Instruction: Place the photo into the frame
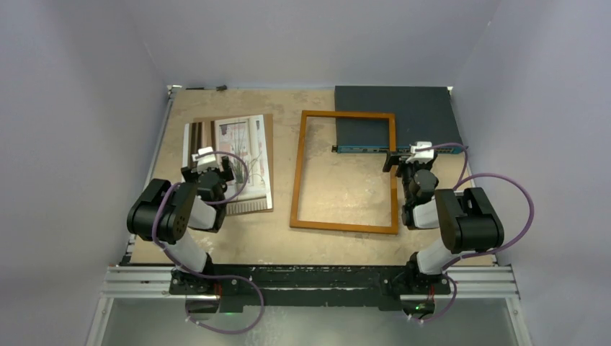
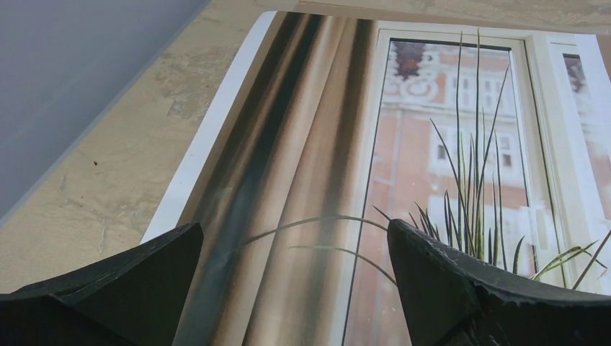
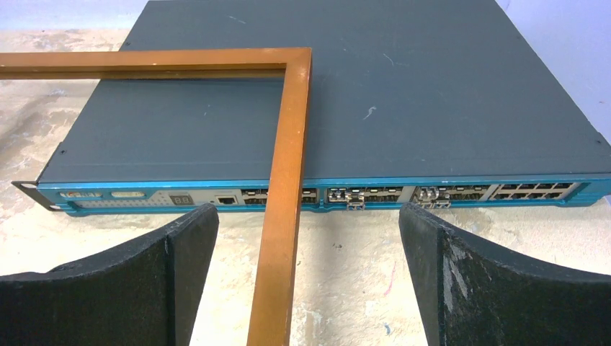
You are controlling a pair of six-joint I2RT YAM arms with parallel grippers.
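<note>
L gripper [image 2: 295, 238] spread wide, nothing held, hovering over photo [image 1: 248, 144]. It lies face up on brown backing board [image 1: 269, 130], left part of table [image 1: 281, 241]. R gripper [image 3: 308, 216] also spread, empty, fingers either side of frame [image 1: 344, 225] right rail, gap both sides (frame's far-right corner sits atop dark blue box [image 1: 414, 108]). Frame lies right of photo, not touching.

Soft, even light from above leaves only faint shadows on the mottled beige surface [image 1: 346, 187], without glare; the overhead view is slightly dim and grainy, the wrist views brighter and mostly sharp.
</note>
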